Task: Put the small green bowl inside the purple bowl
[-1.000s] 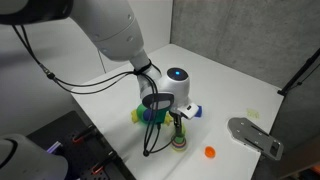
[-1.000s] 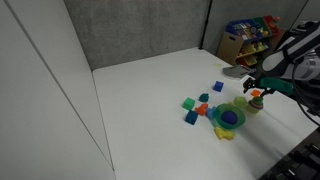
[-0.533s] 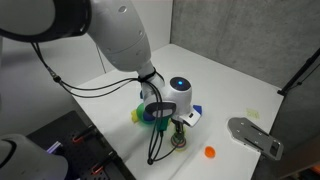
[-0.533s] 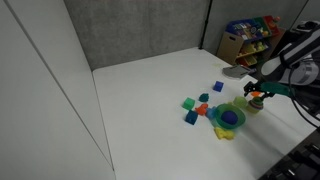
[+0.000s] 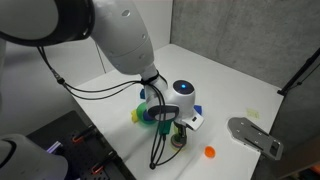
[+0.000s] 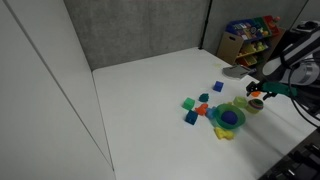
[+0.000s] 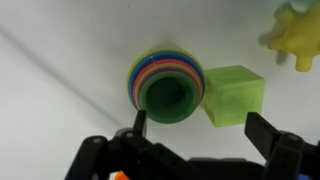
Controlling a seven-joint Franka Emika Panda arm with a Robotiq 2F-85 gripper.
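Under the tool (jaws spread wide, gripping nothing), the small green bowl is sitting off-centre toward one finger, a green cube crowding just beside.

white table, grey wall behind, cluttered wooden shelf beyond.

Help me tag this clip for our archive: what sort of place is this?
Probably a lab or test room, not a home: a plain white table against grey walls, toy blocks scattered on it, and a shelf of bright toys behind.
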